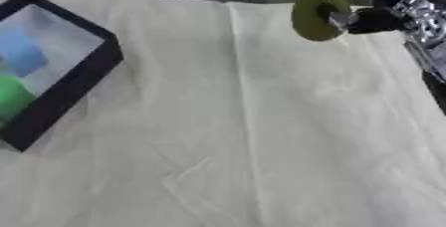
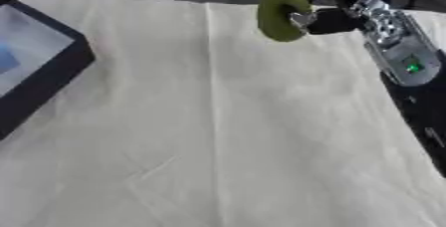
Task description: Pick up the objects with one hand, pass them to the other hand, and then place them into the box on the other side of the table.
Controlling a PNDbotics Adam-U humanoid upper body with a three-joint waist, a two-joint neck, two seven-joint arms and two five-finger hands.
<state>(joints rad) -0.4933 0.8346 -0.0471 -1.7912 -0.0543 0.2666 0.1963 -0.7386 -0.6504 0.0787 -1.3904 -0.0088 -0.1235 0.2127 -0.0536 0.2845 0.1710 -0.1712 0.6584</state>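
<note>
An olive-green ring-shaped object (image 1: 315,13) hangs above the far right part of the cloth-covered table. My right hand (image 1: 376,20) comes in from the upper right and is shut on it, dark fingers pinching through its hole. The black-walled box (image 1: 83,81) sits at the left edge, with a blue object (image 1: 22,54) and a green object (image 1: 12,95) lying inside. My left hand shows in neither view.
A cream cloth (image 1: 253,136) covers the table, with creases down its middle. The silver forearm with a green light (image 2: 402,56) runs along the right side. A dark strip (image 2: 431,121) lies past the cloth's far edge.
</note>
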